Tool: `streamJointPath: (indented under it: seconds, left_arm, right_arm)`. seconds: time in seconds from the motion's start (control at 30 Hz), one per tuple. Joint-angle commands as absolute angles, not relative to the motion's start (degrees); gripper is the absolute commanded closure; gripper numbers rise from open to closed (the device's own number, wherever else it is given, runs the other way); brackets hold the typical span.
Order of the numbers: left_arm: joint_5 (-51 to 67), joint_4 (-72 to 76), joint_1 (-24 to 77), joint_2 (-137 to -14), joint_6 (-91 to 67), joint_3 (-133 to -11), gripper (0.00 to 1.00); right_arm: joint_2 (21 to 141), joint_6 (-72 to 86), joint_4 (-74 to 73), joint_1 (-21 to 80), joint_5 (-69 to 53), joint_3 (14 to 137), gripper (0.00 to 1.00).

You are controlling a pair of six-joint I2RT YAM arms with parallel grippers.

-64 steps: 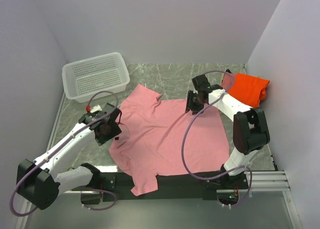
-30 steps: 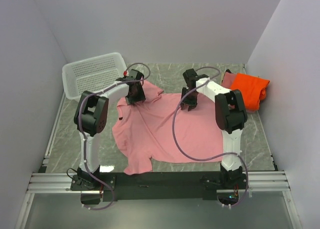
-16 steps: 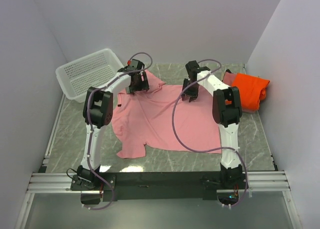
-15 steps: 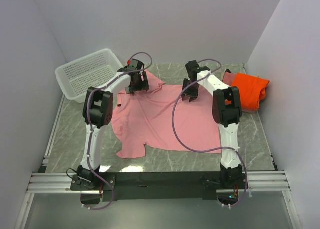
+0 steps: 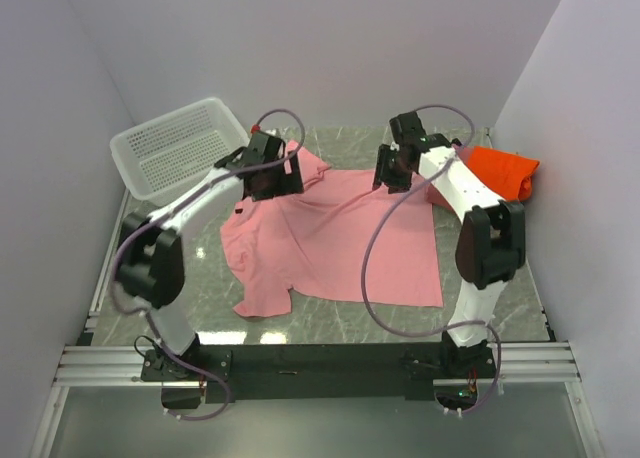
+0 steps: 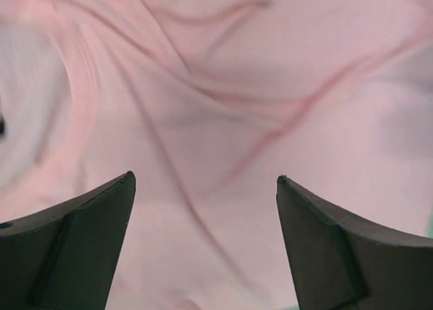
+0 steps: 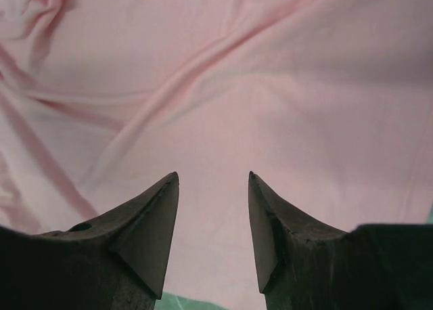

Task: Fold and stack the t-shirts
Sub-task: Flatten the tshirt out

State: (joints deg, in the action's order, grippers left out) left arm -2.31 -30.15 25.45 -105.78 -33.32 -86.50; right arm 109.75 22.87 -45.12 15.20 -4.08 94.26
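The light pink t-shirt (image 5: 330, 243) lies spread and wrinkled on the marble table, one sleeve at the front left. My left gripper (image 5: 270, 178) is over its far left shoulder. In the left wrist view the left gripper (image 6: 204, 178) is wide open with only pink cloth (image 6: 223, 100) below. My right gripper (image 5: 392, 170) is over the shirt's far right edge. In the right wrist view the right gripper (image 7: 213, 174) is open and empty above the cloth (image 7: 223, 73). The bright orange t-shirt (image 5: 505, 173) lies folded at the far right. The dusty rose shirt is partly hidden behind my right arm.
A white perforated basket (image 5: 175, 148) stands at the far left, close to my left arm. Walls close in the table on the left, back and right. Bare marble (image 5: 500, 288) shows on the right and along the front edge.
The pink shirt has been dragged away from the near edge toward the back. The basket was nudged and turned. Since half a second ago my left elbow swung left and my right gripper moved back.
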Motion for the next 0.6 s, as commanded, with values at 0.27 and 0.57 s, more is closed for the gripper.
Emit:
streamJointPath:
  seconds: [0.27,0.57]
  left_arm:
    - [-12.74,-45.51,28.39,-65.15,-57.02,-48.89,0.2]
    - [-14.77,-58.7,29.88,-46.59,-79.42,-36.49,0.25]
  right_arm:
    - [89.57,24.43,-39.38,18.45,-3.6,72.7,0.48]
    - [78.84,25.4,-38.15,18.72,-4.22,60.65,0.48]
